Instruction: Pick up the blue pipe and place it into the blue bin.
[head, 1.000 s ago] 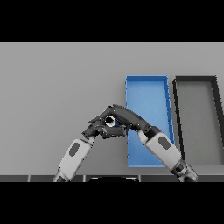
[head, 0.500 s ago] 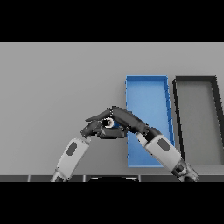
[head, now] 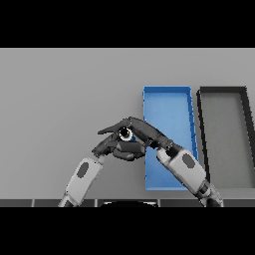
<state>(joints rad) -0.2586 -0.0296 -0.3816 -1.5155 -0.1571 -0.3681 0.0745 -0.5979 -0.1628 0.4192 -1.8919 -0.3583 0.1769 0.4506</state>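
Where the two dark hands meet, just left of the bin's near half, the right hand lies over a small blue pipe, its fingers curled down around it and reaching leftward; only a sliver of blue and a pale round end show between the fingers. Left hand: underneath and touching, fingers bent up against the same cluster; whether it grips the pipe cannot be told. Blue rectangular open-topped bin: just right of the hands, on the flat grey table, the right forearm crossing its near end. Dark grey rectangular bin: beside it, further right.
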